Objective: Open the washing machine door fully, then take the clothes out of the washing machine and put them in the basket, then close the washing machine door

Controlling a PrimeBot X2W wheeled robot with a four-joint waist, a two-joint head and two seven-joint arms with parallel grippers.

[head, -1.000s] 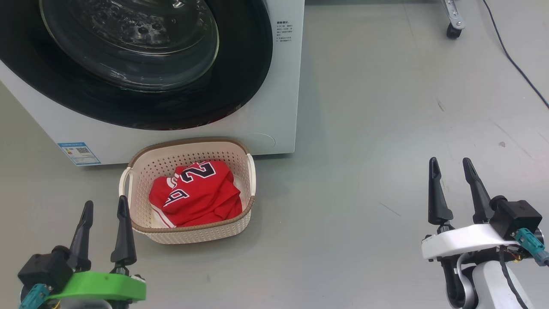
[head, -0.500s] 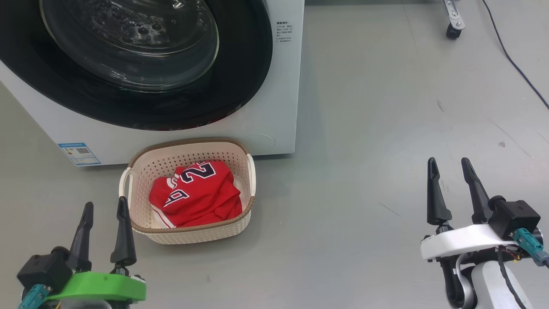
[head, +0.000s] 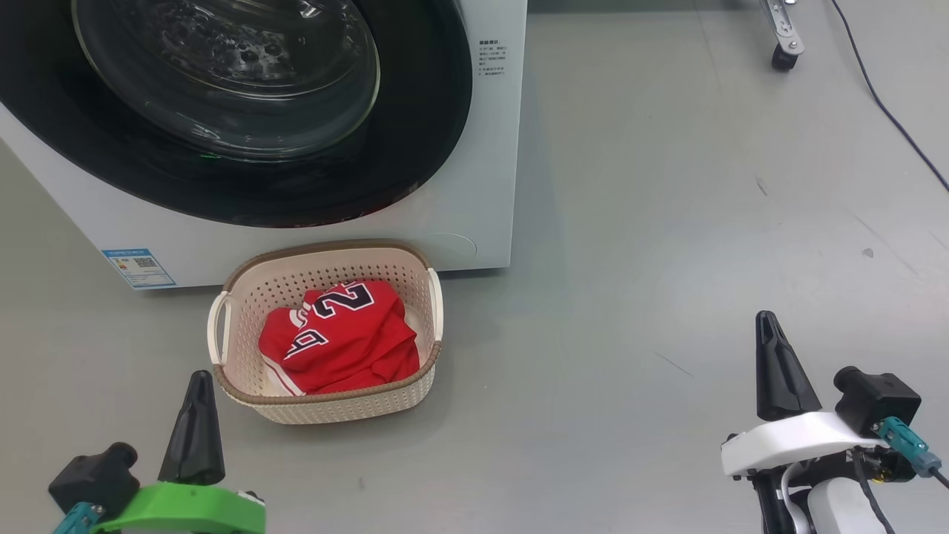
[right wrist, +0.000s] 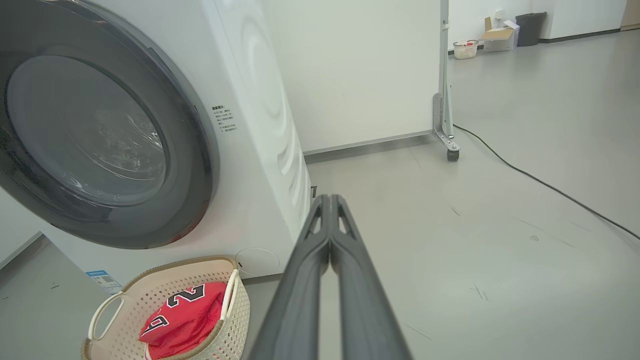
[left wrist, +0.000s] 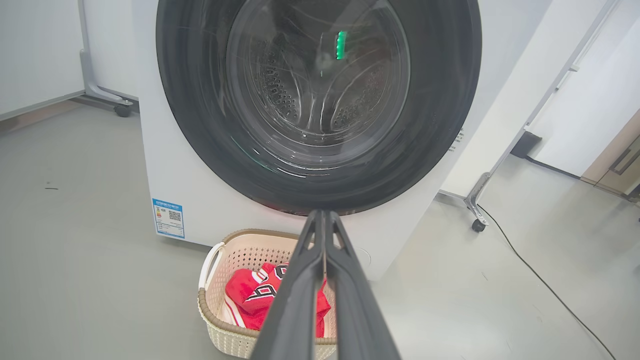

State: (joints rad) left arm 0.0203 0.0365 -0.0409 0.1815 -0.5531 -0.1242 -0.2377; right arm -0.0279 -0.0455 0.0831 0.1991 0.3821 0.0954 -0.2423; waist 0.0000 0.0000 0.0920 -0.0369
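Hovering near with fingers pressed together on nothing: left gripper (head: 199, 386) just beside small cream perforated plastic basket (head: 326, 248) of red numbered jersey (head: 348, 341), right gripper (head: 767, 326) well right. Beyond, large white front-loading washer (head: 474, 185), round black-rimmed glass door (head: 415, 111) shut. Risking basket nudged by a left swing; latch perhaps uncaught.

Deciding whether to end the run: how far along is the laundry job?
Done: the red jersey lies in the basket, and the door sits shut on the washer; the drum behind it looks empty. In hand: nothing, the left claw and right claw are both shut and empty, clear of the basket. Left: nothing visible.
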